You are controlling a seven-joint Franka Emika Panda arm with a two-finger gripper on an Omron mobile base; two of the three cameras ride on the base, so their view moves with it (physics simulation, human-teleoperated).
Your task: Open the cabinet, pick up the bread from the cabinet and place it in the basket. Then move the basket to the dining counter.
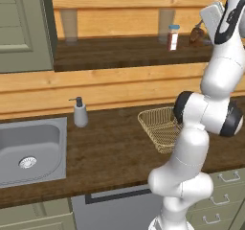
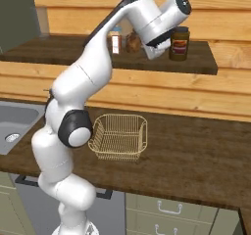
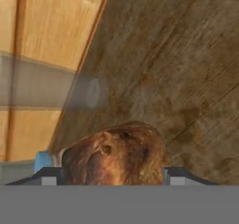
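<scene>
Though the cabinet door (image 1: 24,28) is shut at nine o'clock in the left base view, the bread is on an open shelf beside it. Moving right, the soap dispenser (image 1: 80,112) stands by the sink (image 1: 33,150), and the basket (image 1: 160,127) waits on the worktop below the shelf (image 1: 119,51), with nothing showing through its mesh. Further right, at two o'clock, my arm reaches onto that shelf past the blue-capped shaker (image 1: 172,37) toward the bread (image 1: 196,34). In the hand view the bread (image 3: 116,155) sits at six o'clock between the fingertips (image 3: 184,175) of my gripper (image 3: 114,176); the tips flank it closely, though I cannot tell whether they press it. Still ahead, I judge: lifting it, dropping it into the basket, then carrying the basket to the dining counter.
</scene>
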